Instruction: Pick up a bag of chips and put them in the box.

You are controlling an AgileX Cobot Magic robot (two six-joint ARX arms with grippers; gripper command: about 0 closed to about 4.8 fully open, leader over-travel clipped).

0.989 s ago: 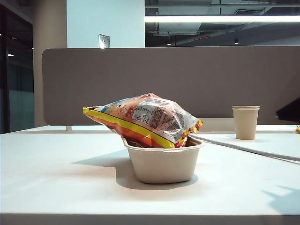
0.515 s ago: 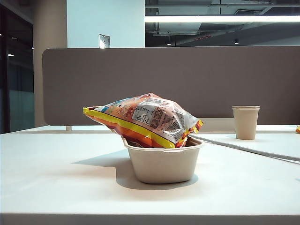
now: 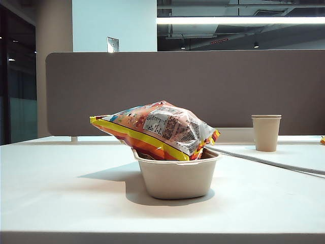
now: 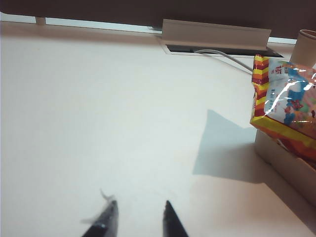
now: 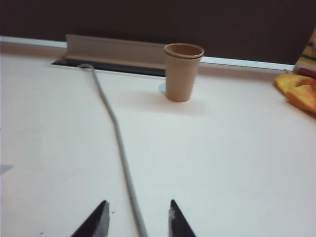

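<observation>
From the outside camera I see no arm at all. The bag of chips [image 3: 160, 130] lies tilted on top of the box [image 3: 176, 177] in the middle of the frame. It is wider than the box, so its left end sticks out past the rim, and I cannot see inside the box.

My left wrist camera shows the left tool [image 4: 136, 219] low in its frame, over bare table [image 4: 98, 113]. Only the two dark tips show; they are pressed nearly together and pinch nothing. The bag and box are cut off at the right edge.

My right wrist camera shows the right tool [image 5: 136, 219], also nearly pressed together and empty, above a grey cable [image 5: 118, 148]. A paper cup [image 5: 182, 71] stands beyond. Something orange [image 5: 298, 91] at the right edge is cut off.
</observation>
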